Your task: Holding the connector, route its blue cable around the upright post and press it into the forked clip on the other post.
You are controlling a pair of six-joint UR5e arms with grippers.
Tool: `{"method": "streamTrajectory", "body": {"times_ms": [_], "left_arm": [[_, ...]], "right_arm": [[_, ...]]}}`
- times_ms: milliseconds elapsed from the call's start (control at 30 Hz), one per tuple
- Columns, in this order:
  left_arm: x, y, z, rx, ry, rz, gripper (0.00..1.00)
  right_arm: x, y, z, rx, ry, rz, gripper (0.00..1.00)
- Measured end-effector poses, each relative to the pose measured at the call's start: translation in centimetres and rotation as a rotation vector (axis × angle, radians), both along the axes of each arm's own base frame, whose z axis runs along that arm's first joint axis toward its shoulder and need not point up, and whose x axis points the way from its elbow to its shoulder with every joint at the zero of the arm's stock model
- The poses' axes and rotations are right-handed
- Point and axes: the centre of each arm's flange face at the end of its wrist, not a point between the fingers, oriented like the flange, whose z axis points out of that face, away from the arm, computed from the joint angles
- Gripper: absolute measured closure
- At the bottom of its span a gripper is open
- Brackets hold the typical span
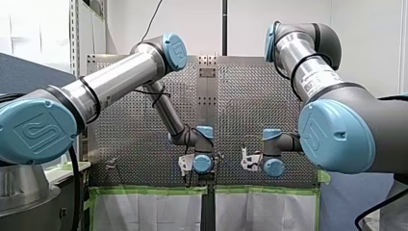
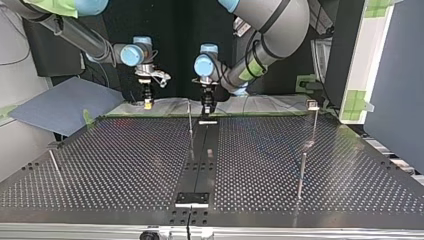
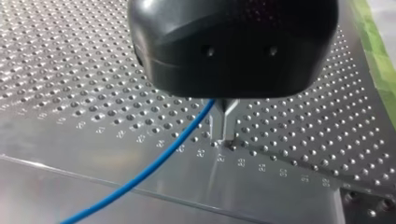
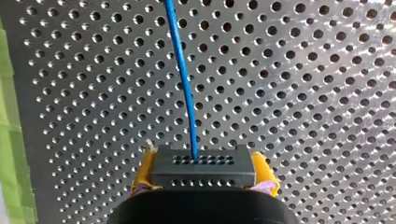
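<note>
My right gripper (image 4: 203, 173) has yellow pads and is shut on a dark connector block (image 4: 203, 167) with rows of small holes. The blue cable (image 4: 184, 79) leaves the block's face and runs away over the perforated table. My left gripper (image 3: 226, 138) is black with thin metal fingers, shut, tips at the table; the blue cable (image 3: 154, 161) comes out at their root and trails off beside them. In the top view my right gripper (image 2: 147, 103) hangs at the far left, my left gripper (image 2: 206, 112) beside it at centre. A thin upright post (image 2: 190, 125) stands near it; another post carries a clip (image 2: 312, 104) at the right.
A further thin post (image 2: 301, 172) stands at the near right and a short rod (image 2: 55, 165) at the near left. A black strip (image 2: 202, 165) runs down the table's middle to a white bracket (image 2: 191, 199). Green tape (image 3: 378, 56) marks the table's edge.
</note>
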Motion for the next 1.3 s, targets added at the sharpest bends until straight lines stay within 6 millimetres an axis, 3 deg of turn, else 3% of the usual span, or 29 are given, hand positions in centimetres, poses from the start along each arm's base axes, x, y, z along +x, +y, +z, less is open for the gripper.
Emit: {"method": "streamTrajectory", "body": {"times_ms": [533,633,667,733,767,900,967,1000,1033,1067,1100,1133,1300], "left_arm": [[2.2,0.1,1.1,-0.006,0.013,-0.023,0.97],[2.5,0.3,1.1,-0.006,0.014,-0.022,0.91],[2.5,0.4,1.2,-0.006,0.014,-0.022,0.84],[2.6,0.5,1.2,-0.005,0.015,-0.020,0.78],[2.7,0.6,1.2,-0.003,0.016,-0.020,0.69],[2.7,0.5,1.2,0.011,0.018,-0.036,0.58],[2.6,0.4,1.1,0.024,0.023,-0.051,0.46],[2.5,0.4,1.1,0.036,0.028,-0.057,0.46],[2.5,0.4,1.0,0.045,0.033,-0.060,0.33],[2.4,0.4,1.0,0.053,0.038,-0.061,0.14],[2.3,0.5,0.9,0.061,0.044,-0.060,0.14],[2.3,0.5,0.9,0.067,0.048,-0.059,0.00],[1.9,0.5,0.8,0.107,0.062,-0.053,0.00]], "right_arm": [[-0.6,-1.8,0.7,-0.012,-0.004,-0.018,1.00],[-0.6,-1.9,0.8,-0.012,-0.004,-0.019,1.00],[-0.6,-1.9,0.8,-0.012,-0.004,-0.019,1.00],[-0.6,-1.9,0.8,-0.013,-0.002,-0.018,1.00],[-0.6,-1.9,0.8,-0.013,-0.002,-0.018,1.00],[-0.6,-1.9,0.8,-0.014,-0.001,-0.016,1.00],[-0.5,-1.8,0.8,-0.014,-0.001,-0.015,1.00],[-0.5,-1.8,0.8,-0.014,0.000,-0.014,1.00],[-0.4,-1.8,0.8,-0.014,0.000,-0.013,1.00],[-0.4,-1.8,0.8,-0.014,0.000,-0.012,1.00],[-0.4,-1.7,0.8,-0.013,0.000,-0.011,1.00],[-0.3,-1.7,0.8,-0.013,0.000,-0.010,1.00],[-0.3,-1.7,0.7,-0.012,0.000,-0.008,1.00]]}}
